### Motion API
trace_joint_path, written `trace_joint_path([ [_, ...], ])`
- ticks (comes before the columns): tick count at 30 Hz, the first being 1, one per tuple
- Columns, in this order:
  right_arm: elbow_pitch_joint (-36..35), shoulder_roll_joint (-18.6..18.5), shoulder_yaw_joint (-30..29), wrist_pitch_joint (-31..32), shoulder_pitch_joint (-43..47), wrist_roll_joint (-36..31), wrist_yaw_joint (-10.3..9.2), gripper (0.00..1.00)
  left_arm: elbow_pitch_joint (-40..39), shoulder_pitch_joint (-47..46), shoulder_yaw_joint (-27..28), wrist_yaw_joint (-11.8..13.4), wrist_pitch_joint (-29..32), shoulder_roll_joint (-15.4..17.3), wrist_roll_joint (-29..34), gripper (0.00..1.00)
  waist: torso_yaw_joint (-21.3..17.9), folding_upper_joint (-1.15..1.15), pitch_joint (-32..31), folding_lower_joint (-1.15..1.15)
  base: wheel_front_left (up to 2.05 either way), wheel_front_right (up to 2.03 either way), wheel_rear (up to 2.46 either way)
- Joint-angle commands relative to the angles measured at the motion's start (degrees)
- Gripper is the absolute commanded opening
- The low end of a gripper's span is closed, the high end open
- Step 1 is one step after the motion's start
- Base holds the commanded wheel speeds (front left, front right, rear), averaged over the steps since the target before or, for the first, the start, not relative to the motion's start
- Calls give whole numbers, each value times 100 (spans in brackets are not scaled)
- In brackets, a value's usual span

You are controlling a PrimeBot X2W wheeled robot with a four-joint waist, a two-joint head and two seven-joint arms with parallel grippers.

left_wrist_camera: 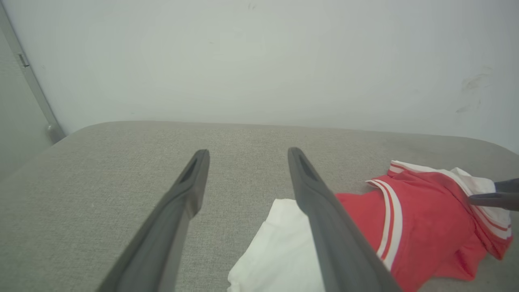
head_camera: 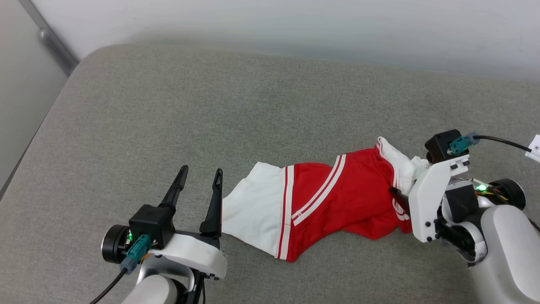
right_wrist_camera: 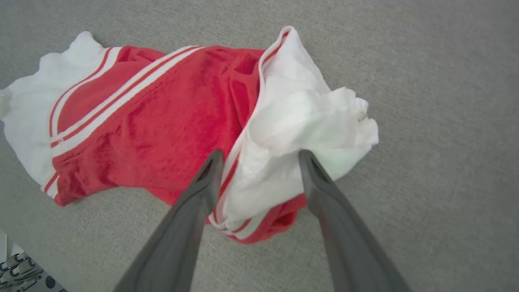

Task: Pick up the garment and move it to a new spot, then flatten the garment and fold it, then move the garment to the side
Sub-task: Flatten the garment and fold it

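1. Head view: the garment (head_camera: 337,198) lies crumpled on the grey cushion (head_camera: 168,105), stretching from centre toward 3 o'clock. It is not yet lifted, so I judge the opening pick-up to be the step in hand. The left gripper (head_camera: 201,171), at 7 o'clock, stands spread and empty, just beside the white sleeve (head_camera: 253,207). No lettering shows on the shirt.
2. Left wrist view: the spread fingers point over bare cushion, with the garment at 4 o'clock. This arm would need to swing toward it.
3. Right wrist view: the right gripper (right_wrist_camera: 261,154) stands spread, straddling the bunched white fold at centre and pinching nothing. The next move calls for closing on that fold. A small dark mark (right_wrist_camera: 361,115) at 2 o'clock may be a label, but it is too small to read.
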Motion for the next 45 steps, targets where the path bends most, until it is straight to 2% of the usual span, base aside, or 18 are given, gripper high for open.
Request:
trace_joint_path([
  [1, -17, -27, -34, 1, -61, 34, -4, 0, 16, -79, 12, -9, -37, -24, -11, 100, -8, 0, 11, 0, 0, 0, 0],
  [5, -227, -48, -239, 16, 121, 9, -3, 0, 56, -34, 58, 6, -71, 5, -25, 100, -124, 0, 12, 0, 0, 0, 0],
  [10, -662, 61, -842, -154, 604, -35, -4, 0, 61, 23, 62, 30, -75, 41, -33, 100, -313, 0, -51, 0, 0, 0, 0],
  [15, -835, 532, -1640, -462, 1425, 36, -4, 0, 42, 104, 65, 57, -36, 91, -65, 100, -471, 0, -133, 0, 0, 0, 0],
  [19, -563, 815, -2140, -777, 2078, 55, -3, 0, 28, 150, 31, 81, 35, 128, -66, 100, -528, 0, -194, 0, 0, 0, 0],
  [20, -457, 846, -2250, -870, 2189, 111, -3, 4, 23, 149, 28, 74, 45, 134, -69, 100, -535, 0, -202, 0, 0, 0, 0],
  [22, -181, 898, -2346, -1099, 2367, 135, -4, 76, 9, 149, 21, 82, 85, 149, -84, 100, -545, 0, -209, 0, 0, 0, 0],
  [23, -60, 903, -2344, -1238, 2399, 206, -6, 100, 5, 159, 25, 90, 91, 159, -90, 100, -555, 0, -213, 0, 0, 0, 0],
  [27, 184, 904, -2191, -2108, 2395, 510, -7, 100, -14, 234, 50, 141, 129, 201, -128, 100, -615, 0, -241, 0, 0, 0, 0],
  [36, -527, 902, -1902, -3915, 2372, -95, -3, 100, 0, 475, 128, 283, 166, 266, -223, 100, -751, 0, -519, 0, 0, 0, 0],
  [40, -986, 902, -1813, -4345, 2473, -401, -3, 100, 39, 629, 168, 343, 215, 329, -279, 100, -795, 0, -674, 0, 0, 0, 0],
  [45, -1466, 903, -1572, -4561, 2593, -614, -3, 100, 68, 726, 189, 417, 439, 453, -337, 100, -844, 0, -767, 0, 0, 0, 0],
])
